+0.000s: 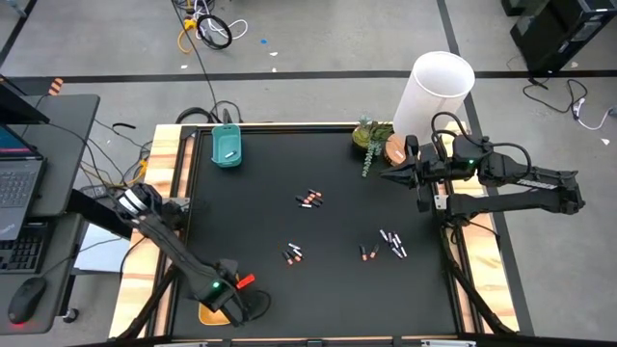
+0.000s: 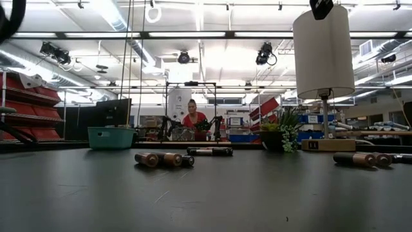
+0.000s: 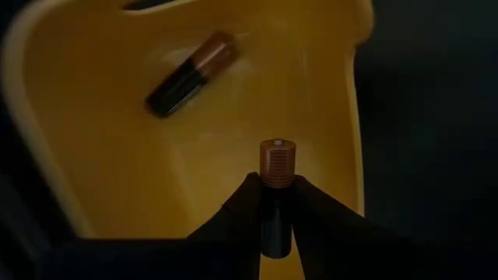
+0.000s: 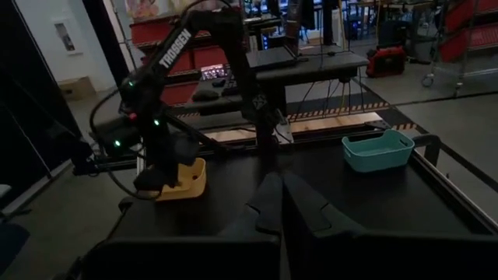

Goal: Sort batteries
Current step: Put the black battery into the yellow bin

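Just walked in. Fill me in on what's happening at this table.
The robot is sorting batteries. The left end effector holds a dark, copper-tipped battery over the yellow tray, where one like it already lies. The right end effector waits shut near the plant. Loose batteries remain in small clusters on the black table, and the teal tray sits at the far edge.

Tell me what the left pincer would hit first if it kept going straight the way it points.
The left pincer, gripping a dark battery with a copper end, points down into the yellow tray. It would likely meet the tray's floor first, beside the battery already lying there; depth is unclear.
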`<state>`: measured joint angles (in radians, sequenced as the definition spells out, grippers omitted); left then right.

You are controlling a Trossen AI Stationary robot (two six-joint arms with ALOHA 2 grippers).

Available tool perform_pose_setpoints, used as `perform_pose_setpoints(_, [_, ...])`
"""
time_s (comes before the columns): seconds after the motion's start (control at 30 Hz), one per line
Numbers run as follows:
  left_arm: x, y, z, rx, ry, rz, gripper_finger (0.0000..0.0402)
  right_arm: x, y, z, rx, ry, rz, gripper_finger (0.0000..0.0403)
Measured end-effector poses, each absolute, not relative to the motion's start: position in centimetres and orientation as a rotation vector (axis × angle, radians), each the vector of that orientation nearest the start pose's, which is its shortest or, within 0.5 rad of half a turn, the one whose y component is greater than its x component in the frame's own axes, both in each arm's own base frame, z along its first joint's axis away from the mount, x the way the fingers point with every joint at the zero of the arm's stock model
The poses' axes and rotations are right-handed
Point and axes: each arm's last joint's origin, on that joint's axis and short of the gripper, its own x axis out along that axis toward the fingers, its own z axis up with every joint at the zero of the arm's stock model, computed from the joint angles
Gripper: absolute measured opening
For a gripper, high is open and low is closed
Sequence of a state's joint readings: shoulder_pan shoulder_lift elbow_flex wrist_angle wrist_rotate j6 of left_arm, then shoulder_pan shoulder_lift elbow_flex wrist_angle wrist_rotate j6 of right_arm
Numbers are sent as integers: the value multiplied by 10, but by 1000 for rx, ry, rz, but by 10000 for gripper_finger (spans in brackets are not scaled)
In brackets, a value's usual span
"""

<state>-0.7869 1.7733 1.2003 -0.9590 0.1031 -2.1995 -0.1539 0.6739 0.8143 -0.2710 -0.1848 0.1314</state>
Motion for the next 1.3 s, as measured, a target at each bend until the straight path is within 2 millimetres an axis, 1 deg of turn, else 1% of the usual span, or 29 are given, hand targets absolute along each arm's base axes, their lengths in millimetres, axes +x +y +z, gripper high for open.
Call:
perform_pose_setpoints(0.1, [220,-224,167,-1186,1378,1024,67,142,-17,349,153,131,22,0])
perform_pose_setpoints(0.2, [217,-221,158,-1192,1393,1023,75,142,-17,349,153,131,22,0])
perform_pose_setpoints(0.37, [216,-219,157,-1188,1406,1042,98,142,-17,349,157,130,16,0])
perform_pose_setpoints(0.53, [216,-219,157,-1179,1416,1030,133,142,-18,349,158,130,5,0])
perform_pose_setpoints(0.63, [216,-220,159,-1184,1460,1031,151,142,-20,349,158,128,-9,0])
perform_pose_setpoints(0.7, [216,-222,164,-1182,1485,1046,155,142,-21,349,159,127,-16,0])
perform_pose_setpoints(0.77, [217,-223,175,-1170,1475,1091,157,142,-22,350,157,123,-22,0])
perform_pose_setpoints(0.9, [220,-223,203,-1100,1417,1158,157,142,-23,350,139,117,-27,0])
perform_pose_setpoints(0.97, [226,-222,219,-1094,1353,1149,157,142,-23,350,127,119,-28,0])
perform_pose_setpoints(1.07, [241,-222,239,-1124,1236,1068,157,143,-24,350,121,123,-24,0])
perform_pose_setpoints(1.17, [257,-212,251,-1160,1129,1042,157,146,-24,348,129,136,-22,0])
perform_pose_setpoints(1.23, [270,-200,254,-1185,1073,1039,157,149,-24,347,134,147,-12,0])
perform_pose_setpoints(1.3, [285,-184,254,-1178,1032,1016,156,153,-25,345,137,158,11,0])
